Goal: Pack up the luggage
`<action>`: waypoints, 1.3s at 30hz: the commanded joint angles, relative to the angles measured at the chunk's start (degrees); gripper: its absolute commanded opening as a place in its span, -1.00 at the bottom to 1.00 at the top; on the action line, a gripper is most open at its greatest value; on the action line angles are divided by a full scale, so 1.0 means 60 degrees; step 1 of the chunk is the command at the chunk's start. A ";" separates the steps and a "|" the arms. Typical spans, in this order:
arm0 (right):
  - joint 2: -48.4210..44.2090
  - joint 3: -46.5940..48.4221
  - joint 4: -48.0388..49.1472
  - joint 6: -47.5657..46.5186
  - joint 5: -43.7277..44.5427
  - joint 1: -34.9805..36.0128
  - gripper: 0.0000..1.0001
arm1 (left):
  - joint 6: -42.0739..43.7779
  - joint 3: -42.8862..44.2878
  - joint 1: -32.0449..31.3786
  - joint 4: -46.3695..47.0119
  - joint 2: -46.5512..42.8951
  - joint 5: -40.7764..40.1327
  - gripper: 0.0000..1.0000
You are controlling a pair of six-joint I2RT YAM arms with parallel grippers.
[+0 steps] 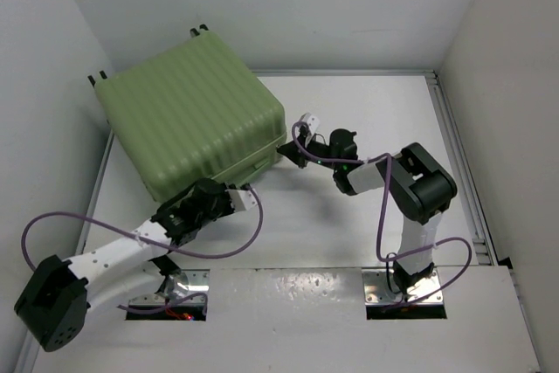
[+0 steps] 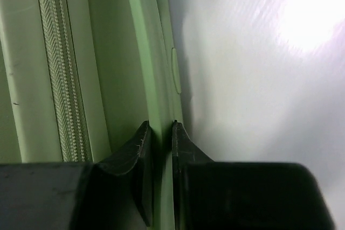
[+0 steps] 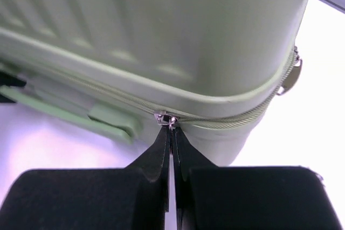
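Right wrist: the right pincer (image 3: 171, 132) pinched the zip pull (image 3: 166, 118) of the shut, ribbed green luggage (image 3: 161, 36) ahead. The left pincer (image 2: 160, 127) clamped its handle (image 2: 144, 52), bench (image 2: 259, 133) to its right.

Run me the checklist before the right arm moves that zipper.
1. Luggage lid down: ok, the shells meet in the top view.
2. Right gripper on the zipper pull: ok, pinched shut at it.
3. Left gripper bracing the handle strip: ok, clamped on it.
4. Track past the corner free: cannot tell; a second tab hangs there.
5. Which stretch is already zipped: cannot tell.
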 commanded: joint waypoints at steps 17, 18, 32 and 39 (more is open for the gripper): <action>0.0753 0.0972 0.0856 -0.1665 0.1404 -0.2489 -1.00 | 0.3085 -0.0644 0.1860 -0.2902 -0.1560 0.1610 -1.00; 0.0841 0.1088 0.0856 -0.1708 0.1389 -0.2620 -1.00 | 0.3085 -0.0642 0.1977 -0.2902 -0.1471 0.1610 -1.00; 0.3606 0.3813 0.2203 -0.2748 0.2823 -0.3031 -1.00 | 0.4330 -0.0642 0.3148 -0.3005 -0.0915 0.2034 -1.00; 0.4722 0.5977 0.2336 -0.2690 0.3777 -0.3017 -1.00 | 0.5017 -0.0467 0.3897 -0.2917 -0.0460 0.2225 -1.00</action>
